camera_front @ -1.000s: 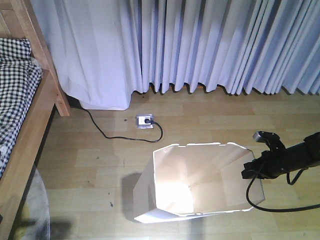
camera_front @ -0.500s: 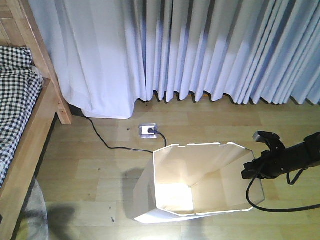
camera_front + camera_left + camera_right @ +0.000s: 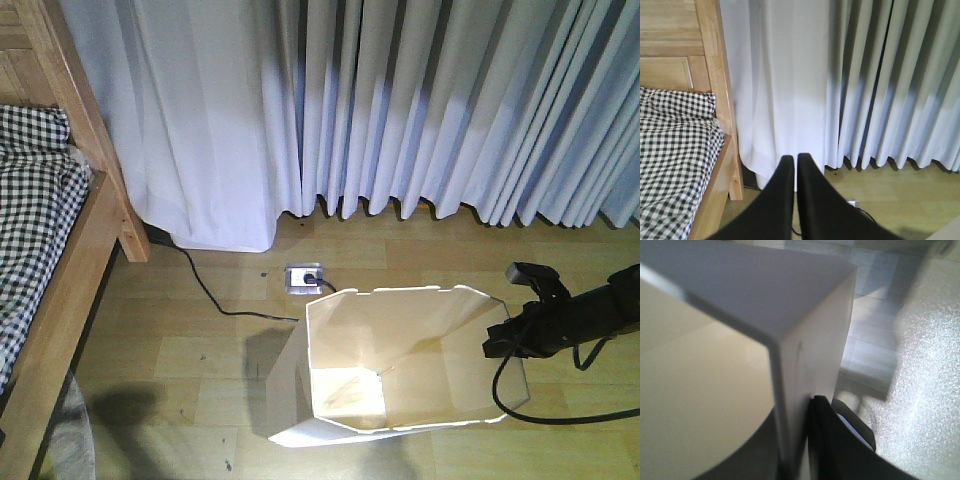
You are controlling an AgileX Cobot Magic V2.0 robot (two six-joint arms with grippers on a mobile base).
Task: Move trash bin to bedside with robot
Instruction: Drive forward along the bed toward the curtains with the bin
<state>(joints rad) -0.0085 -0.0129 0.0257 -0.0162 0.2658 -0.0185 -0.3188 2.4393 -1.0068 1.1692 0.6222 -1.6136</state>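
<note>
The white trash bin (image 3: 400, 365) is held up off the wooden floor at the lower middle of the front view, its angular rim open toward me. My right gripper (image 3: 500, 340) is shut on the bin's right wall; in the right wrist view the thin white wall (image 3: 805, 355) sits pinched between the black fingers (image 3: 827, 440). The bed (image 3: 60, 260), a light wooden frame with black-and-white checked bedding, is at the far left, apart from the bin. It also shows in the left wrist view (image 3: 715, 100). My left gripper (image 3: 792, 162) is shut and empty, pointing at the curtain.
Pale pleated curtains (image 3: 400, 100) hang along the back wall. A floor socket (image 3: 303, 277) with a black cable (image 3: 215, 300) lies just behind the bin. A grey rug edge (image 3: 70, 440) is at the lower left beside the bed frame.
The whole view has shifted: curtain, socket and bed post have moved down and right in frame, while the bin and right arm keep the same place. The socket now sits closer to the bin's rim.
</note>
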